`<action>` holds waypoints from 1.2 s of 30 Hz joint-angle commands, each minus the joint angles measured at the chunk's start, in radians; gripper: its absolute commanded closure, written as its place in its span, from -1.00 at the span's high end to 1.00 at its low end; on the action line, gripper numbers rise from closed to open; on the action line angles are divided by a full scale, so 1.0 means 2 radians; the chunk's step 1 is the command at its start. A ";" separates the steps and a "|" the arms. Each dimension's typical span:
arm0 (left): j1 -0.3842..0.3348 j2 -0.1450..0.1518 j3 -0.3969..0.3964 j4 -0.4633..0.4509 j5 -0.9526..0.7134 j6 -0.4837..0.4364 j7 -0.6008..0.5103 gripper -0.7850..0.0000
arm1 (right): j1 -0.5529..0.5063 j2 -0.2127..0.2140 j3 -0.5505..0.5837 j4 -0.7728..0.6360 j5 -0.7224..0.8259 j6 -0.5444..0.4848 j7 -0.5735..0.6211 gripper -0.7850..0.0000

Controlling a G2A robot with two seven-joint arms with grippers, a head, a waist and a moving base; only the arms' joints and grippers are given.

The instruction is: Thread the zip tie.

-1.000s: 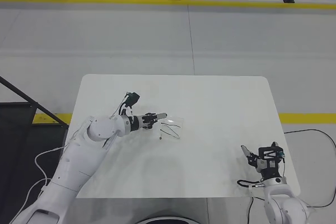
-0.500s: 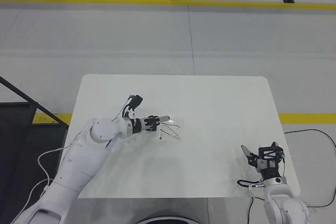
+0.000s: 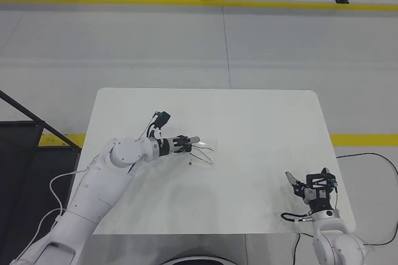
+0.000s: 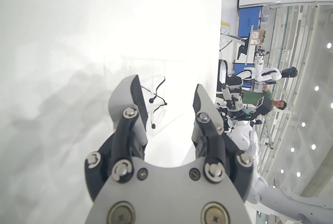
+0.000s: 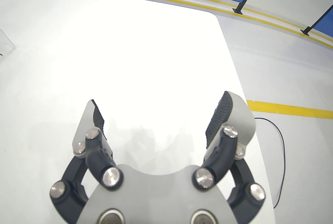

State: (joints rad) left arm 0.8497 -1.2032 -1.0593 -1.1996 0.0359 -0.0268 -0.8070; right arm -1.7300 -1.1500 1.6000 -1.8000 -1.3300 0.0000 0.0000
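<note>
Now the left gripper (image 4: 167,85), jaws spread, hangs just beside the zip ties (image 4: 158,101); the right gripper (image 5: 160,99), likewise spread and empty, sits well apart.

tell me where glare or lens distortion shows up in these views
left wrist view: glare washes the table white around the dark zip ties; right wrist view: the lens bows the yellow floor lines; top view: even light, little glare.

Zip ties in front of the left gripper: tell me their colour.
Black. The left wrist view shows the zip ties best, against the white table.
</note>
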 commanded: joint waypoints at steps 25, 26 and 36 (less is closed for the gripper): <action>-0.002 -0.003 0.005 0.010 0.007 0.009 0.003 -0.31 | 0.000 0.000 0.000 0.000 0.000 0.000 0.000 1.00; -0.002 -0.003 0.005 0.011 0.007 0.008 0.003 -0.33 | 0.000 0.000 0.000 0.000 0.000 0.000 0.000 1.00; 0.001 -0.002 0.003 0.009 0.009 0.002 0.003 -0.50 | 0.000 0.000 0.000 0.000 0.000 0.000 0.000 1.00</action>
State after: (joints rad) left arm 0.8514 -1.2082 -1.0532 -1.1810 0.0536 -0.0212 -0.8007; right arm -1.7300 -1.1500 1.6000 -1.8000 -1.3300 0.0000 0.0000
